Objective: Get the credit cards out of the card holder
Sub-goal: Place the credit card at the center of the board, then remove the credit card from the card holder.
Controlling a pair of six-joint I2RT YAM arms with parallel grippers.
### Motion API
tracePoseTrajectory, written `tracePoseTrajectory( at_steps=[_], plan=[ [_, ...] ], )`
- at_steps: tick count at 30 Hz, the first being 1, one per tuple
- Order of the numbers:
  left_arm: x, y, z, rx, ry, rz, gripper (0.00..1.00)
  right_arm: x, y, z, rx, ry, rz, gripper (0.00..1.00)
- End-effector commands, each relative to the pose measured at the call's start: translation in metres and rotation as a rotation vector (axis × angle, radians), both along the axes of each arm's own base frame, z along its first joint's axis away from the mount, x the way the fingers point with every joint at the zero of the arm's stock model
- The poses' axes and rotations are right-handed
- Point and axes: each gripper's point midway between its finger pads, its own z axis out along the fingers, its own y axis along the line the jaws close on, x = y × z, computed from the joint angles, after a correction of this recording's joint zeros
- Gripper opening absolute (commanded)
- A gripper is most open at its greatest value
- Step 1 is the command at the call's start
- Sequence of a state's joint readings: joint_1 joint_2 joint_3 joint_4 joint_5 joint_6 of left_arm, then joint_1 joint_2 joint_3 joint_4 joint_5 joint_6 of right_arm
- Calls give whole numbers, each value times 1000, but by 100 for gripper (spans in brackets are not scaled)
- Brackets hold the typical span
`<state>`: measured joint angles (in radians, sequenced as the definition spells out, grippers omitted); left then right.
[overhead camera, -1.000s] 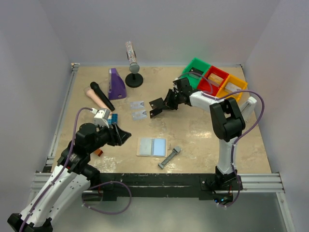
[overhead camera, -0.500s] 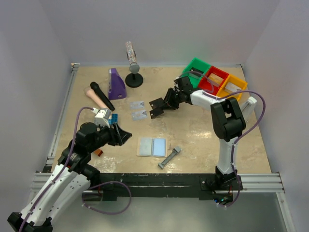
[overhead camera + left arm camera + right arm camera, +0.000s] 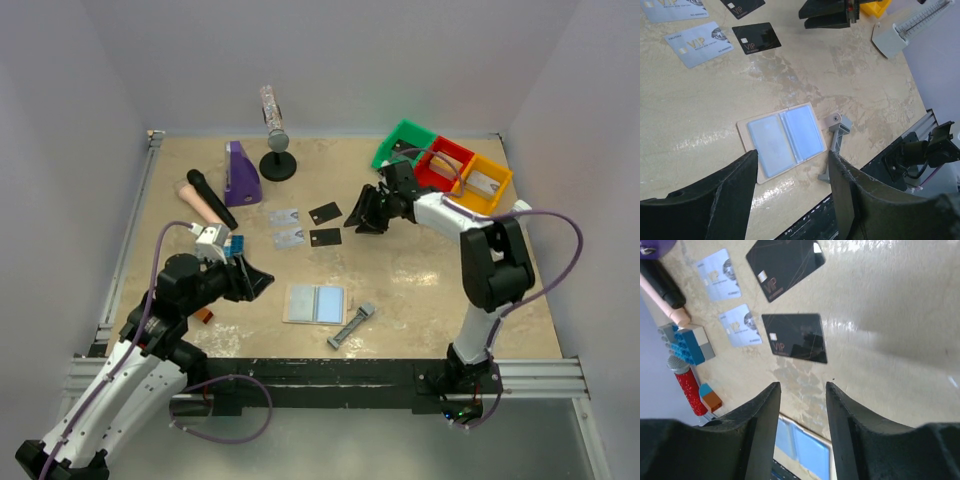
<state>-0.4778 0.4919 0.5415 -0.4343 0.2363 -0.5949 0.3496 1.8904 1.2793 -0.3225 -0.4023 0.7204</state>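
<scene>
Cards (image 3: 325, 237), all four, lie flat beyond open card holder (image 3: 315, 303); L gripper (image 3: 790, 161) & R gripper (image 3: 802, 389) jaws apart, empty.

Card holder (image 3: 316, 303) lies near front edge; credit cards (image 3: 325, 238) lie behind it, apart.

On my beige marbled table (image 3: 420, 290) I see the open card holder (image 3: 316, 303) near me, a grey bar tool (image 3: 351, 326) just beside it, two grey cards (image 3: 289, 237) and two black cards (image 3: 325, 238) farther back, and coloured bins (image 3: 445, 165) far right.
</scene>
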Motion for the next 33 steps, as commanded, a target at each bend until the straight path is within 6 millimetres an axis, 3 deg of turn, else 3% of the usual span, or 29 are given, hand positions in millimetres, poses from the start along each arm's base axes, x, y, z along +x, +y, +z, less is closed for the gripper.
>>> tracePoseTrajectory(
  at_steps=[1, 4, 8, 14, 17, 22, 33],
  plan=[
    [5, 0, 0, -38, 18, 42, 65, -15, -13, 47, -21, -157, 10, 47],
    [13, 12, -13, -34, 78, 159, 75, -44, -16, 59, -51, -204, 51, 48],
    [17, 20, -28, -68, 139, 262, 100, -90, -20, 57, -136, -239, 168, 52],
    [13, 1, -39, -130, 176, 175, 100, -146, -27, 19, -218, -196, 290, 54],
    [9, -15, -49, -193, 204, 108, 93, -159, -30, 5, -219, -167, 308, 54],
    [3, -30, -69, -271, 263, 50, 86, -174, -19, -2, -207, -146, 379, 54],
    [2, -42, -88, -261, 300, 36, 84, -184, 0, -17, -152, -86, 460, 55]
  ],
)
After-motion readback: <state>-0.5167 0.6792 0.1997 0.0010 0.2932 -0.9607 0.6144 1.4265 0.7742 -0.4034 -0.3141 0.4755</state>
